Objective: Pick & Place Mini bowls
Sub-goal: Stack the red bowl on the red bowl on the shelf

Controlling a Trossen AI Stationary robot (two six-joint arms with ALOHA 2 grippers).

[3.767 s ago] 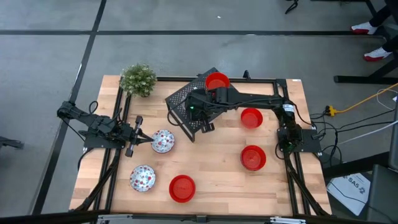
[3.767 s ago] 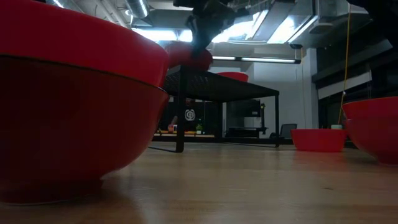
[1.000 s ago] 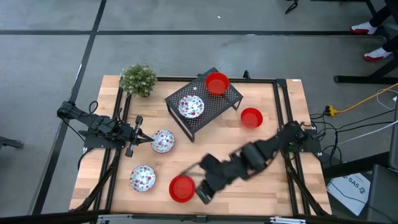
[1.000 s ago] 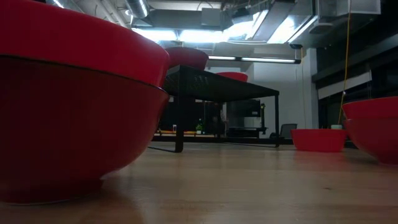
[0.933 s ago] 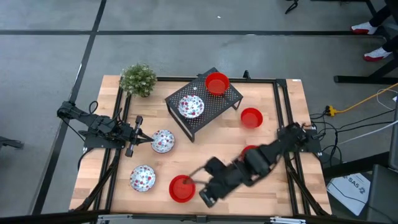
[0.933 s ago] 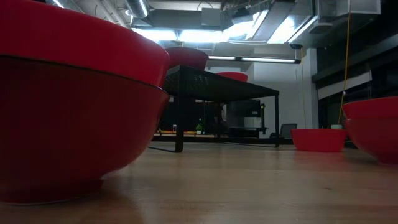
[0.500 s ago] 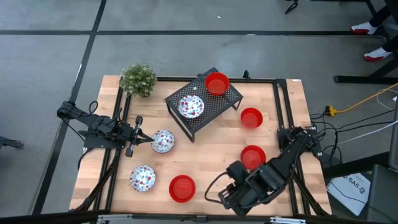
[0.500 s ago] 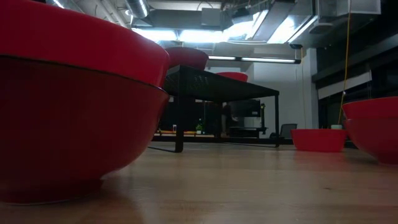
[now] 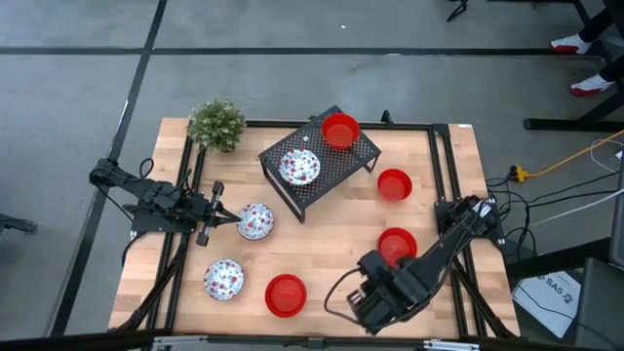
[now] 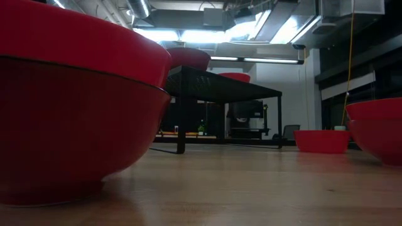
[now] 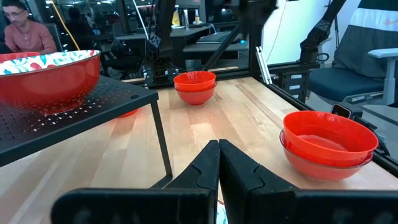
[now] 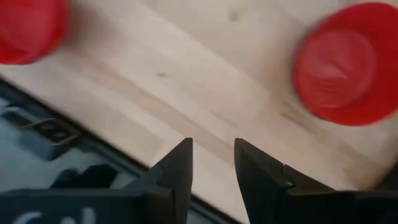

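Right gripper [image 12: 212,163] hangs empty over the table's [image 9: 331,244] near edge, fingers parted, between a red bowl [image 9: 285,294] and another red bowl [image 9: 397,247]. Left gripper [image 11: 218,163] rests pressed together beside a floral bowl [image 9: 254,221]. On the black rack [image 9: 331,161] sit a floral bowl [image 9: 299,167] and a red bowl [image 9: 339,130].

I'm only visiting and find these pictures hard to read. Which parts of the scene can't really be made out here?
- Low view: a red bowl close to the lens fills the left half and hides the table behind it.
- High view: the right hand lies under its own arm.
- Right wrist view: both red bowls, such as, are blurred and cut by the edges.
- Left wrist view: the speckled bowl on the black rack is cut by the edge.
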